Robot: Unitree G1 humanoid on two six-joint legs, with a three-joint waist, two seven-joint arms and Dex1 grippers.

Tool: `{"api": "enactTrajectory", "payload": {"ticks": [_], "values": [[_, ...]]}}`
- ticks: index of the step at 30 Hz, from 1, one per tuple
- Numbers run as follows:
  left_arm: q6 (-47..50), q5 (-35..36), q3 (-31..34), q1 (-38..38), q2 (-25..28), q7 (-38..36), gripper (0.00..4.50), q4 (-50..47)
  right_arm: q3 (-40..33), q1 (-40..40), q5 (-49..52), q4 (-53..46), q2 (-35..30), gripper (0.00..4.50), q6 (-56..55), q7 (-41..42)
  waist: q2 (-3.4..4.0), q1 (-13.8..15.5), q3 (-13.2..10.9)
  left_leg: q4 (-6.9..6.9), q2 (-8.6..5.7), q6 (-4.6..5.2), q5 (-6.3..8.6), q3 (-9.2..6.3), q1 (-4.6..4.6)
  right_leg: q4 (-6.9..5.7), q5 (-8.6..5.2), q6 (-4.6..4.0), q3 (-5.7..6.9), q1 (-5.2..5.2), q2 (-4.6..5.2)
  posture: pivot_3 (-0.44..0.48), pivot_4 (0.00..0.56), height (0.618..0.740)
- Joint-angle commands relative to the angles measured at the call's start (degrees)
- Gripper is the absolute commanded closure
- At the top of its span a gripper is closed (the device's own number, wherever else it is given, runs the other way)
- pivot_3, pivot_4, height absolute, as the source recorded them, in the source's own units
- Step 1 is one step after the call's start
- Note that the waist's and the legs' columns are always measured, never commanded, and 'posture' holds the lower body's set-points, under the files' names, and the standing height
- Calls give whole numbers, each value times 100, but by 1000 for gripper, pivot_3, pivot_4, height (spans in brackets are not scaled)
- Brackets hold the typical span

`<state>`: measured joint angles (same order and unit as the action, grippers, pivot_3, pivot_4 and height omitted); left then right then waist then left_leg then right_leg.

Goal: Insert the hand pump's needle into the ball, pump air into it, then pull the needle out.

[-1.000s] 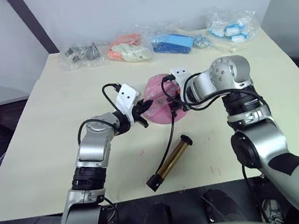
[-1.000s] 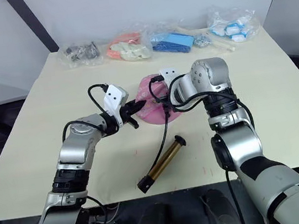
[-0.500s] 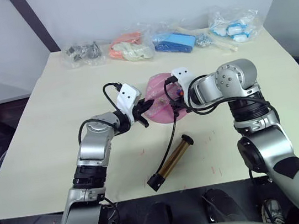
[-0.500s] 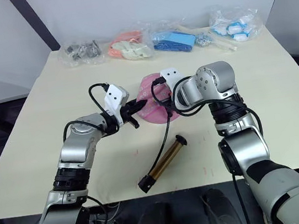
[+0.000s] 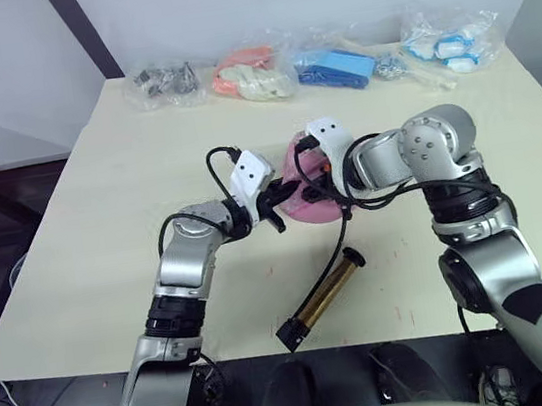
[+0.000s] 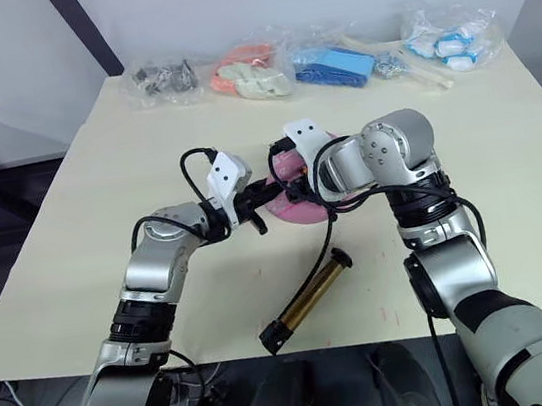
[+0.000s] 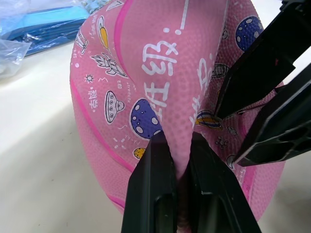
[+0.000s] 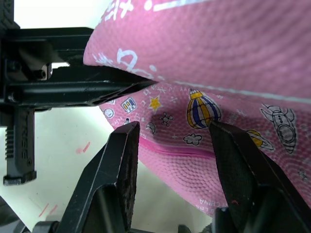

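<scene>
Pinching fold of ball point(image 5: 309, 198) mid-counter with left tool point(image 7: 176, 145); right tool point(image 8: 174, 136) gaping at ball. Pump point(image 5: 322, 300) lying idle near front edge — insertion, pumping, removal all pending.

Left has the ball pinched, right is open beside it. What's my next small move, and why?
Probably keep the right gripper at the ball and close it on the ball's edge. Its fingers are open with nothing between them, the hand pump lies unheld on the table, and the left gripper already pinches a fold of the ball. I cannot make out the needle.
</scene>
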<state>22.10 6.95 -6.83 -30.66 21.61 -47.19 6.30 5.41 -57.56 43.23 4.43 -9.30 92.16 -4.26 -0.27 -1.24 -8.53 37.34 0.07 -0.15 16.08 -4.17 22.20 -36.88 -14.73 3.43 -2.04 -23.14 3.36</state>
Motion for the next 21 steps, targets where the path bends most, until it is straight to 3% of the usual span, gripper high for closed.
{"api": "enactTrajectory", "payload": {"ticks": [1,6,13,21], "values": [[137,-88,-439,191,-86,-151,4500,314,264,28,542,-626,-326,2144,34,-68,1,32,-1,-1,-1,1,1,-9,6,4,0,0,10,0,1,0,150,740],[149,-98,-455,172,-108,-134,4500,329,741,76,756,-1315,-902,2144,34,136,3,48,-2,1,-2,1,0,-32,33,9,-1,-1,60,-3,4,0,150,740],[192,-122,-450,131,-117,-85,4500,353,1200,322,210,-2525,-1673,2144,-526,850,5,55,-3,6,-4,-1,-1,-46,44,8,-1,-1,86,-1,4,0,150,740],[279,-114,-449,162,-110,-53,4500,256,1028,1823,-513,-4028,-2454,2144,-2242,1566,4,56,-3,10,-10,-7,-4,-57,50,10,-2,1,97,3,10,0,150,740]]}}
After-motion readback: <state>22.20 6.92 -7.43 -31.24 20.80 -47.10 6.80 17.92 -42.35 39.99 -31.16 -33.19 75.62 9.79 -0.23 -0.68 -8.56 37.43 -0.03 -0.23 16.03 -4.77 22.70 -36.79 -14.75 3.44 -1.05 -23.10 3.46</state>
